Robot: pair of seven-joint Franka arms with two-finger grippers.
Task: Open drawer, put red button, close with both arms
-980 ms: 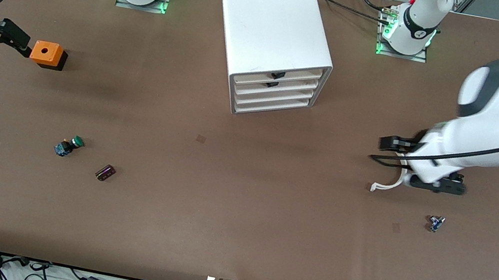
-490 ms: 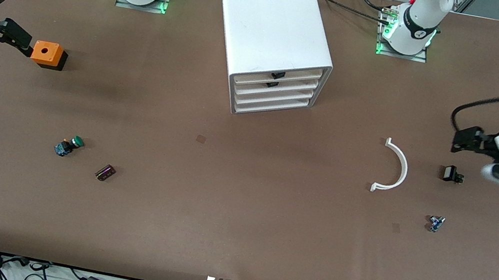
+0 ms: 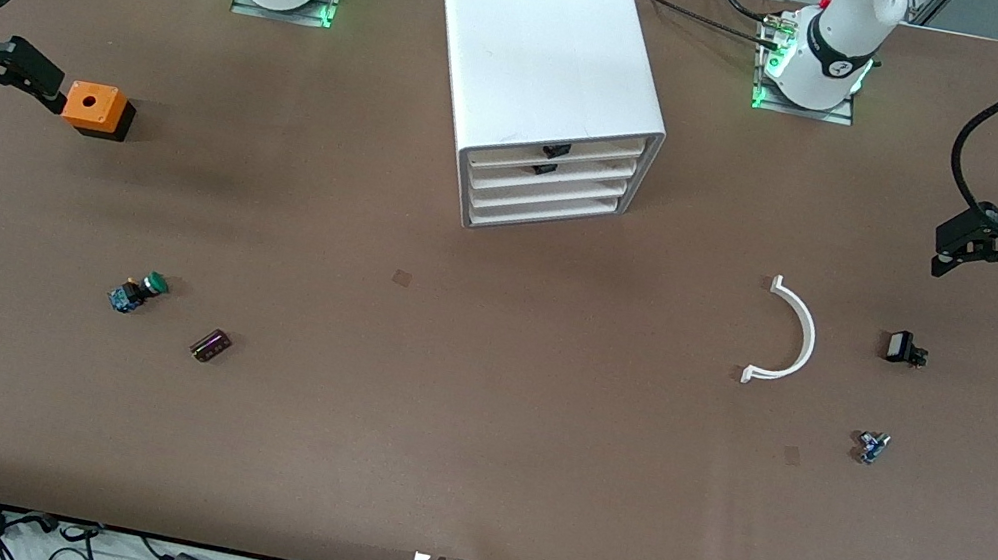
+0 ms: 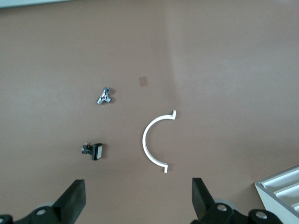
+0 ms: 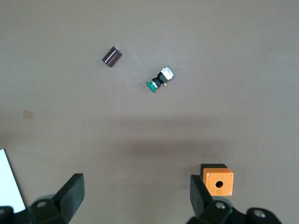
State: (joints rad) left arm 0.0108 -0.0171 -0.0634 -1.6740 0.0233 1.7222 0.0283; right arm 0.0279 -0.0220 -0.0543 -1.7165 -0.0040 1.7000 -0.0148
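Left arm swung off the white arc [image 3: 794, 335] toward the frame's upper corner, left pincer [image 3: 956, 245] wide and empty over the counter [image 3: 473, 438], right pincer [image 3: 36, 79] wide, beside the orange box [image 3: 94, 108], drawer [image 3: 578, 172] shut, second tier of the cabinet [image 3: 540, 34], upper middle of frame

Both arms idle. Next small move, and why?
Probably swing the open, empty left gripper, over the left arm's end of the table, toward the second-tier drawer: every cabinet drawer is shut and no red button shows on the table. The right gripper waits open by the orange box.
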